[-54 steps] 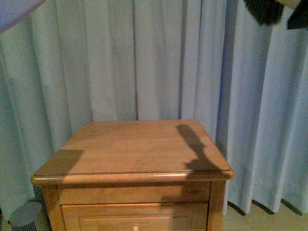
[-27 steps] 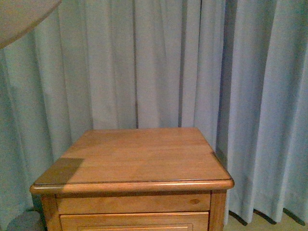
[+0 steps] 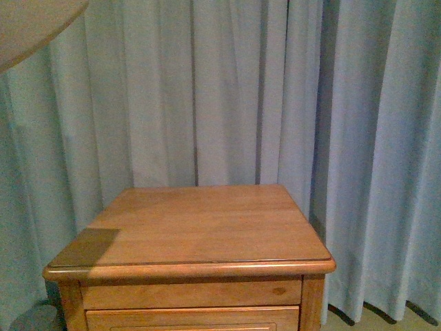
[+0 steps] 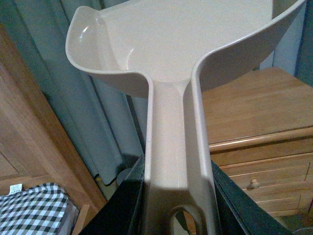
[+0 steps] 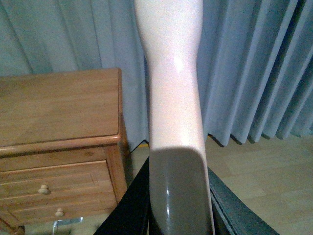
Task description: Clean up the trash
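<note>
No trash shows in any view. The beige dustpan [image 4: 181,39] is held up in the air, and my left gripper [image 4: 176,205] is shut on its handle; the part of its scoop that shows holds nothing. Its rim cuts into the top left corner of the front view as the dustpan [image 3: 27,27]. My right gripper [image 5: 178,200] is shut on the brush [image 5: 173,88], whose pale pink handle runs up past the curtain; its bristles are out of view. Neither arm appears in the front view.
A wooden nightstand [image 3: 200,227] with drawers stands in front of pale blue curtains [image 3: 227,89]; its top is bare. A grey bin [image 3: 31,318] peeks out beside its lower left. Wooden furniture [image 4: 24,122] and a checkered cloth [image 4: 29,205] lie near the left arm. Wood floor [image 5: 264,166] lies right of the nightstand.
The brush's dark bristles and their shadow on the nightstand top have left the front view. The dustpan rim reaches further into the top left corner, and the nightstand sits lower in the picture.
</note>
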